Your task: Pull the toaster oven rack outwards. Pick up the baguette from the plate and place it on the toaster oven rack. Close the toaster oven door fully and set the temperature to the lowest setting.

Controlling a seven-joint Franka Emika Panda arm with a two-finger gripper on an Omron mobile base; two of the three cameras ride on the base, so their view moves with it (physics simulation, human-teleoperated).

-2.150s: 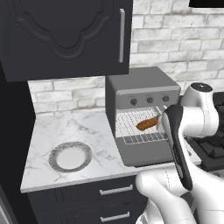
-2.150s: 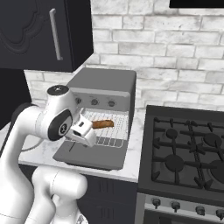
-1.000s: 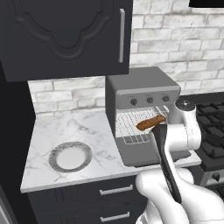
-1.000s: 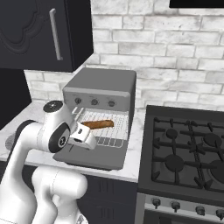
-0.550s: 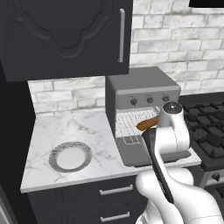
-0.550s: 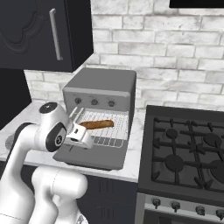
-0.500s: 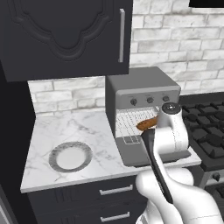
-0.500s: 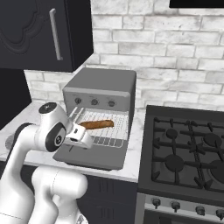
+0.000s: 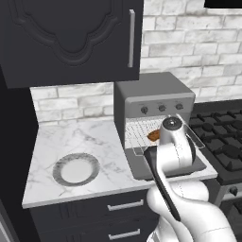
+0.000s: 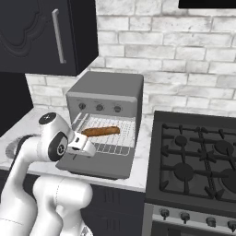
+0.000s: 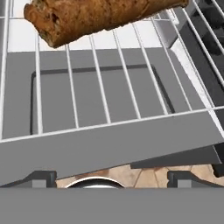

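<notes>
The first two steps look done. The toaster oven rack [image 10: 107,134] is drawn out over the lowered toaster oven door [image 10: 99,165], and the baguette [image 10: 100,131] lies across the rack's wires, just ahead of the end effector [image 10: 90,150]. The plate [image 9: 75,169] sits bare on the marble surface [image 9: 56,146], well off to the end effector's left. What remains is to swing the door fully up and turn the temperature knob down to its lowest setting; which of the three knobs on the toaster oven [image 9: 153,101] that is cannot be read at this size.

The arm is folded low and close to the oven, its elbow raised and the wrist angled forward and down, with the end effector hanging over the front part of the open door. In the hand view the two dark finger tips [image 11: 41,178] stand far apart at the bottom with nothing between them, so the end effector is wide open and empty. That view looks down through the rack wires onto the door panel, with the baguette [image 11: 94,17] beyond, apart from the tips. The door's front edge seems to lie just under the tips, though the grey band hides the exact clearance.
</notes>
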